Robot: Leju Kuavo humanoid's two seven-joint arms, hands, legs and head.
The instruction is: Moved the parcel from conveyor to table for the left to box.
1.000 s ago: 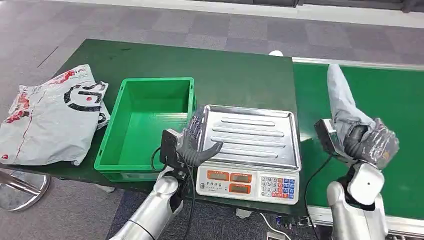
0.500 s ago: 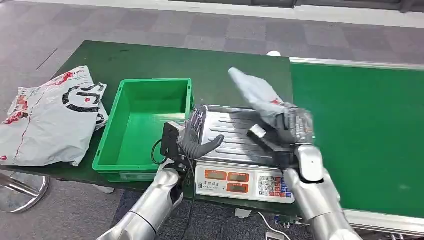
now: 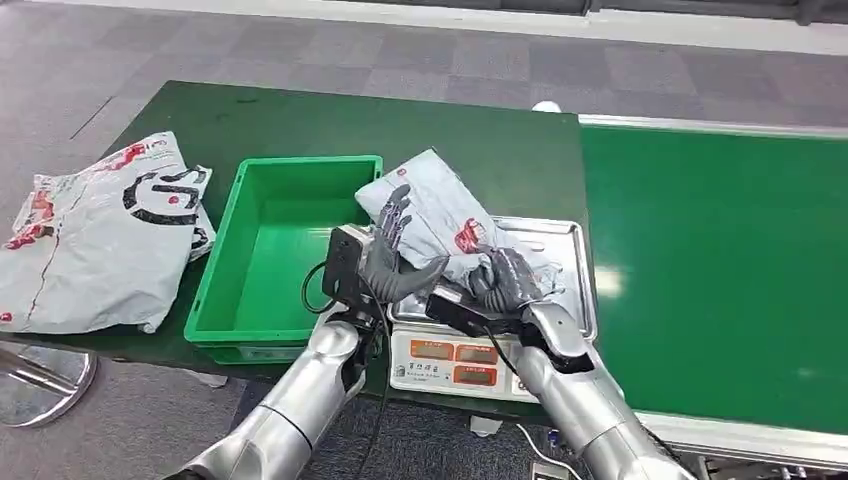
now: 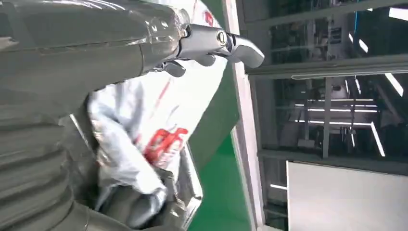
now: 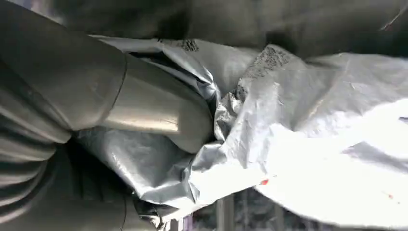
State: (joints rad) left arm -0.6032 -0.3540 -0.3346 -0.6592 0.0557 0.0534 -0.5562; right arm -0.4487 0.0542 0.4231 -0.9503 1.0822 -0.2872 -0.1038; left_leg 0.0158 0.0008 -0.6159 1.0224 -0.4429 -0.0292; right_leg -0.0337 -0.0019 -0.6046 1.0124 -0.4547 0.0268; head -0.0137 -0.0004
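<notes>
Head view, right hand [image 3: 505, 280] fingers gripping grey parcel [image 3: 440, 215] over scale [image 3: 560, 250] (dark green table [image 3: 300, 120]), left hand [image 3: 390, 262] fingers spread, empty

Crinkled glossy plastic parcel [image 3: 440, 215]

A parcel-sorting workplace: green conveyor belt [image 3: 720, 260], weighing scale [image 3: 480, 365], green crate [image 3: 285, 240], mail bags [image 3: 95, 240].

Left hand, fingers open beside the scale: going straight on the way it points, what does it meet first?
Most likely the grey plastic parcel that the right hand holds over the steel scale tray; the left hand looks almost against it, though depth is unclear.
</notes>
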